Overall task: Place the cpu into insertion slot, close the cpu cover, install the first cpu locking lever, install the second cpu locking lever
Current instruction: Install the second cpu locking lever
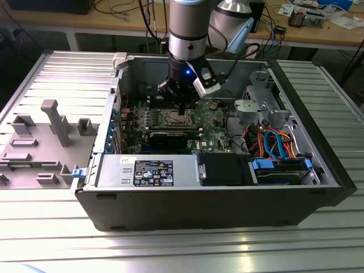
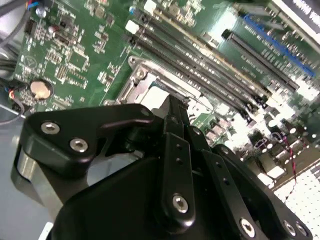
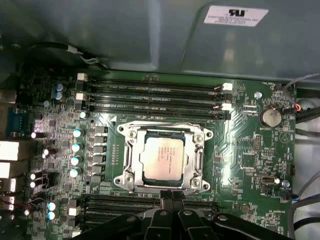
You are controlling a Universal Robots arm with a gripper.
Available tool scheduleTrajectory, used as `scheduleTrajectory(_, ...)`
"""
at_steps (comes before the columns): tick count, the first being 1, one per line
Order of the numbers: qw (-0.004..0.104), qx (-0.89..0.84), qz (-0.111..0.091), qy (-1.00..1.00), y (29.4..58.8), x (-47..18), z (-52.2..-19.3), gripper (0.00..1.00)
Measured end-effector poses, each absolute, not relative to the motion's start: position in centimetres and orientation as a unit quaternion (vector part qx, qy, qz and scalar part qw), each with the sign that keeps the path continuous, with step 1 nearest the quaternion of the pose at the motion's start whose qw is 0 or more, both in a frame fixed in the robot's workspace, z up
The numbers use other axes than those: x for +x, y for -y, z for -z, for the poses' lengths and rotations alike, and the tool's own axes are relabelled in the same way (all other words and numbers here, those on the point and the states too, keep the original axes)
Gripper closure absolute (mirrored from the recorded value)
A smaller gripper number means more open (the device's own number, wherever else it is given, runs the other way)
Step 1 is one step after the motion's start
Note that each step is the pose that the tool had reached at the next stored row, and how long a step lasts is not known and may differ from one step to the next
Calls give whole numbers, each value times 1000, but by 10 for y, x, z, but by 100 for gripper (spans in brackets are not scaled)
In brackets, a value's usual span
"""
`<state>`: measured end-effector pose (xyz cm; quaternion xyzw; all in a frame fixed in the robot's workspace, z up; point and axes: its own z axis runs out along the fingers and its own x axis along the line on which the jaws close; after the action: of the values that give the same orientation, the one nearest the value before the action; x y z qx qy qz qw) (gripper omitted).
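I am hovering the claw (image 3: 171,199), fingers pressed together and holding nothing, just over the near rim of the insertion slot (image 3: 131,150), where the cpu (image 3: 164,159) is sitting under the cpu cover (image 3: 197,161). Drifting sideways, I am risking scraping the memory slots (image 3: 150,92) beyond; the case wall (image 3: 150,35) is crowding the far side.

A robotics lab or electronics workshop: an opened computer case (image 1: 210,187) lies on a ribbed aluminium table (image 1: 170,250), a grey fixture tray (image 1: 40,142) sits beside it, and a wooden workbench (image 1: 318,31) behind carries loose cables (image 1: 122,8) and parts.
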<state>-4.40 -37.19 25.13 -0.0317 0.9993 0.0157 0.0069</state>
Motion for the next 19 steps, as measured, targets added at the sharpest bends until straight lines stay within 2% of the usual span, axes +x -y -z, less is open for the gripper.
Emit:
scheduleTrajectory(2, 4, -32, -18, -999, 380, -44, -251, 89)
scheduleTrajectory(3, 4, -32, -30, -999, 384, -45, -250, 89)
scheduleTrajectory(6, 3, -31, -39, -999, 388, -45, -250, 89)
scheduleTrajectory(19, -9, -29, -50, -998, 399, -60, -243, 89)
